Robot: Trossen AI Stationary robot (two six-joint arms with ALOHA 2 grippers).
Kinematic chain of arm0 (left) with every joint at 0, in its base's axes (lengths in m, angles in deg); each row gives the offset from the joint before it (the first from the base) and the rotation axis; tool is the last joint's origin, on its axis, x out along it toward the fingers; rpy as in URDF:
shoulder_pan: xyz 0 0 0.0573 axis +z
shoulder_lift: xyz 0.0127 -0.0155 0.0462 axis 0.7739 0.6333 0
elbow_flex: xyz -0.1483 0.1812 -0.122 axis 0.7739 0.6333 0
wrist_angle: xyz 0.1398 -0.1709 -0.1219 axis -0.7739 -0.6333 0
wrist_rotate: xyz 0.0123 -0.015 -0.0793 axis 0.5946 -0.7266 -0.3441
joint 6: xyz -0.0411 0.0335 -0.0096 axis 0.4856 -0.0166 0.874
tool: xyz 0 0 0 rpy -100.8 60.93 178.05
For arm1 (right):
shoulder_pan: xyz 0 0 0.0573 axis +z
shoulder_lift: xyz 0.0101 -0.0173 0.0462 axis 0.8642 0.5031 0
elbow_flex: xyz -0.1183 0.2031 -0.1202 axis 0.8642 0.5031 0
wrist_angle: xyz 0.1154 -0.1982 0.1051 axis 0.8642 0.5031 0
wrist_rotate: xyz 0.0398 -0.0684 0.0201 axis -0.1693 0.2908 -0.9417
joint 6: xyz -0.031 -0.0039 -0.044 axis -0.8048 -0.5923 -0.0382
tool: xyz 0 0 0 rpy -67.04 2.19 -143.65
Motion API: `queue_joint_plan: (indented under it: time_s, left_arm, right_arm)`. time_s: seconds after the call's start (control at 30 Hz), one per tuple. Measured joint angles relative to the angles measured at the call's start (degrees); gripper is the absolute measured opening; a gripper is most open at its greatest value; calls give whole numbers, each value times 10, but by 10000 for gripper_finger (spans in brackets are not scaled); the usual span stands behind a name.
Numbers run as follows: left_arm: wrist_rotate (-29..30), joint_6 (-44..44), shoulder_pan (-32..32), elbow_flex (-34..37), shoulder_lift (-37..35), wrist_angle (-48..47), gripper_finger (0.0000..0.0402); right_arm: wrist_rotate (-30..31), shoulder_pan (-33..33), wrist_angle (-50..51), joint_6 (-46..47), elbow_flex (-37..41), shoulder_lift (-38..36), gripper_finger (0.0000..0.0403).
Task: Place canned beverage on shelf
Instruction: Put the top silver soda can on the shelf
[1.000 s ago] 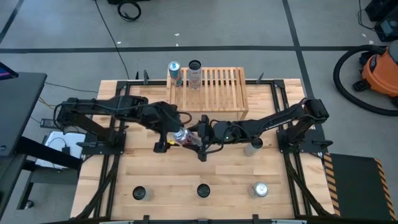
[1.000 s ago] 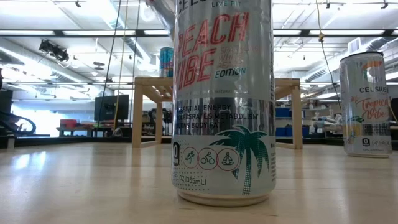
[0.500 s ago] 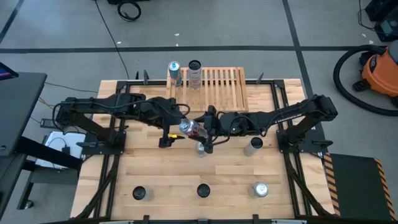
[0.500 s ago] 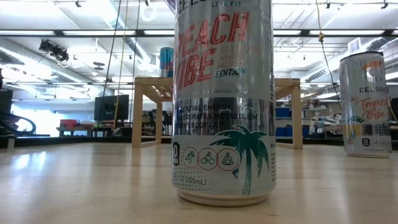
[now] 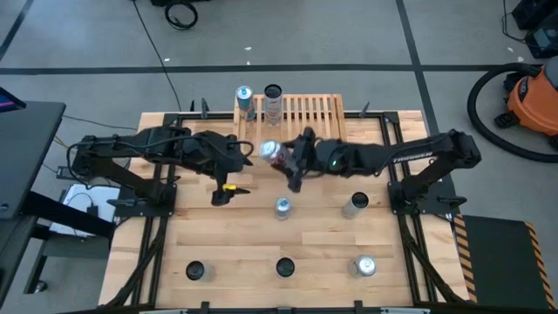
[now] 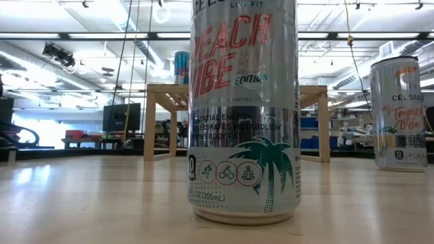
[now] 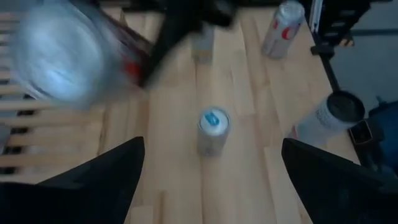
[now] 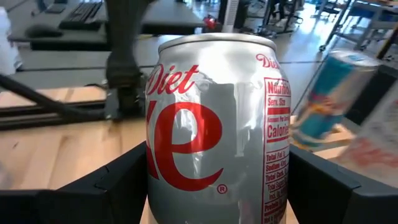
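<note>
While the left end effector [image 5: 228, 181] stands open nearby, the right end effector [image 5: 285, 160] grips the Diet Coke can [image 5: 271, 153] beside the shelf [image 5: 305, 124].

An orange vacuum [image 5: 534, 98] with a black hose [image 5: 485, 112] stands on the grey floor [image 5: 87, 44] right of the desk [image 5: 235, 262]. A coiled cable [image 5: 181, 14] lies beyond the desk. A black stand [image 5: 26, 157] and white box [image 5: 83, 202] sit at left.
</note>
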Motion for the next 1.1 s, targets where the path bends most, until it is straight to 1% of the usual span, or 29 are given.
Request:
queue_joint_plan:
  time_s: [0.07, 0.23, 0.37, 0.47, 0.63, 0.83, 0.97, 1.1]
  left_arm:
    - [0, 6, -1, 0, 1, -15, 380]
    - [3, 39, -1, 0, 1, -35, 380]
    - [3, 52, -1, 0, 1, -41, 380]
    - [3, 60, -1, 0, 1, -45, 380]
    - [3, 70, -1, 0, 1, -45, 380]
    - [4, 74, 0, 0, 1, -44, 380]
    - [4, 71, 1, 0, 1, -44, 380]
    - [4, 71, 1, 0, 1, -44, 380]
  right_arm:
    - [-11, -21, 9, -1, 0, -16, 313]
    - [-15, -68, 36, -20, 0, -58, 313]
    - [-43, -103, 36, -45, 6, -89, 313]
    - [-61, -138, 29, -47, 16, -113, 313]
    - [-116, -209, -19, -32, 67, -148, 313]
    - [-222, -261, -159, -22, 154, -162, 313]
    - [-227, -277, -208, -20, 181, -149, 313]
    - [-226, -288, -271, -29, 205, -119, 313]
